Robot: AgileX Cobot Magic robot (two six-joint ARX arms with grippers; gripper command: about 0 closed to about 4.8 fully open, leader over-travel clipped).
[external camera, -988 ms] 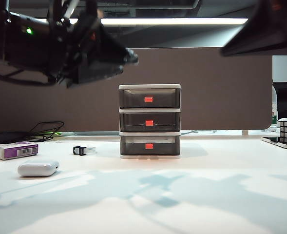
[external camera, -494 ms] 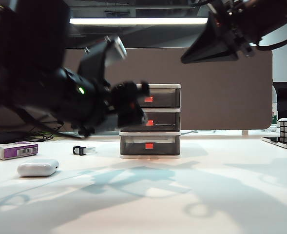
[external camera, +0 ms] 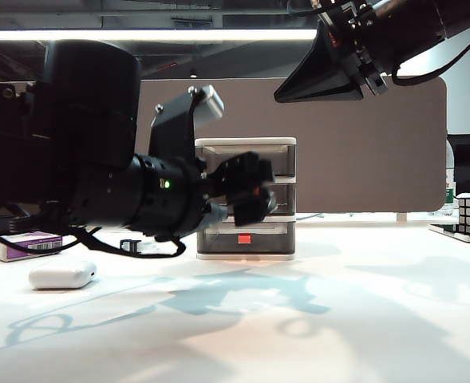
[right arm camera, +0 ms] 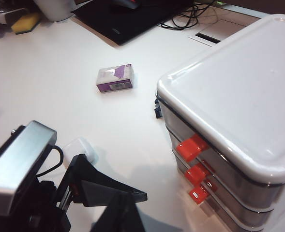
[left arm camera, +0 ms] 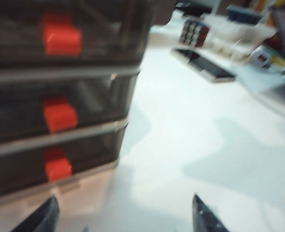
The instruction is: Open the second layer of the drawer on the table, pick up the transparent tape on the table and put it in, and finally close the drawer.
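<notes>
I see the white counter (external camera: 362, 319) filling the lower half of the exterior view, crossed by the arms' shadows. On it, toward the back, stands the drawer unit (external camera: 278, 239): three smoky drawers in a white frame, each with a red-orange tab. All three look pushed in. In the left wrist view the three tabs are stacked one above the other, the middle drawer (left arm camera: 84, 113) between the other two, its tab blurred.

The left arm lies low across the left of the exterior view, its left hand (external camera: 246, 195) right in front of the unit at about the height of the middle drawer, hiding that drawer's front. Its fingers stand apart; the left wrist view shows both tips with nothing between them. Whether a finger touches the unit, I cannot tell.

The right hand (external camera: 330, 68) hangs high, above and to the right of the unit. Its fingers (right arm camera: 103, 191) show dark near the frame edge in the right wrist view; they are together.

Left of the unit lie a purple-and-white box (right arm camera: 115, 79) and a white rounded case (external camera: 61, 275). The tape (external camera: 129, 246) sits on the counter just left of the unit, partly hidden by the left arm's cable.
</notes>
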